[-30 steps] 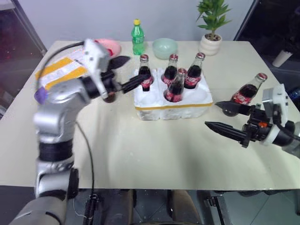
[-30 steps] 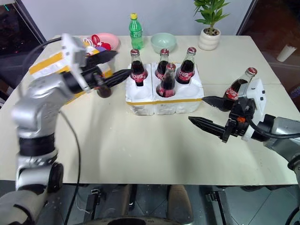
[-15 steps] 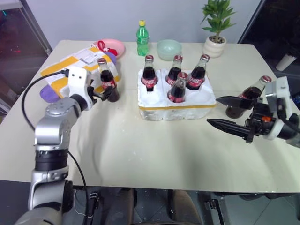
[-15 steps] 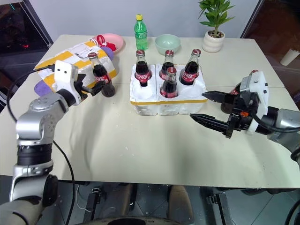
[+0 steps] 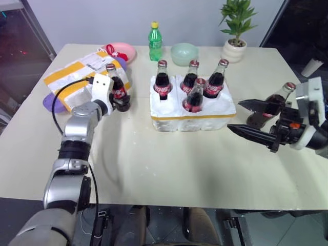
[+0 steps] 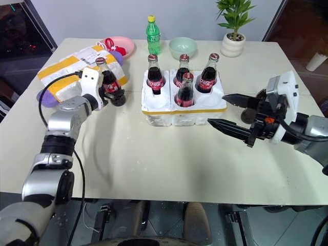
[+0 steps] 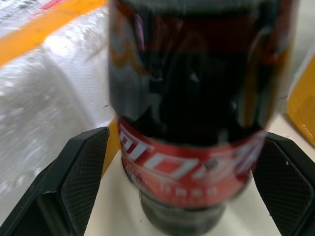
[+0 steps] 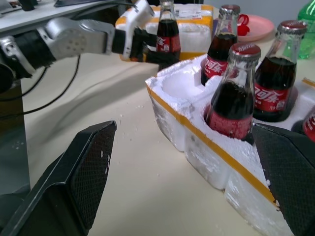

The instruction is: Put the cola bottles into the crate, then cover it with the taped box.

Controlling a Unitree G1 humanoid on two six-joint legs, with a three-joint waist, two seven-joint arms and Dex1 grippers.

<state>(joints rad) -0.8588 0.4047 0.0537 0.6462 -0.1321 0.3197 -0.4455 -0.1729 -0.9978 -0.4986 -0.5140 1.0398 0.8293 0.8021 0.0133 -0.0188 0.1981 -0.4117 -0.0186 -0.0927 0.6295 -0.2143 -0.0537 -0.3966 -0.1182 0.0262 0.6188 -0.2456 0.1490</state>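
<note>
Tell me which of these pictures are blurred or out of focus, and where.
Left wrist view: the cola bottle between the open left gripper's fingers is soft, close to the lens. Right wrist view: bottles in the crate sharp, the near fingers slightly soft. Eye views: sharp across the table.

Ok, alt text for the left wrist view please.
A cola bottle of dark drink with a red label stands upright between the left gripper's two open black fingers. White foam with yellow tape, the taped box, lies behind it.
</note>
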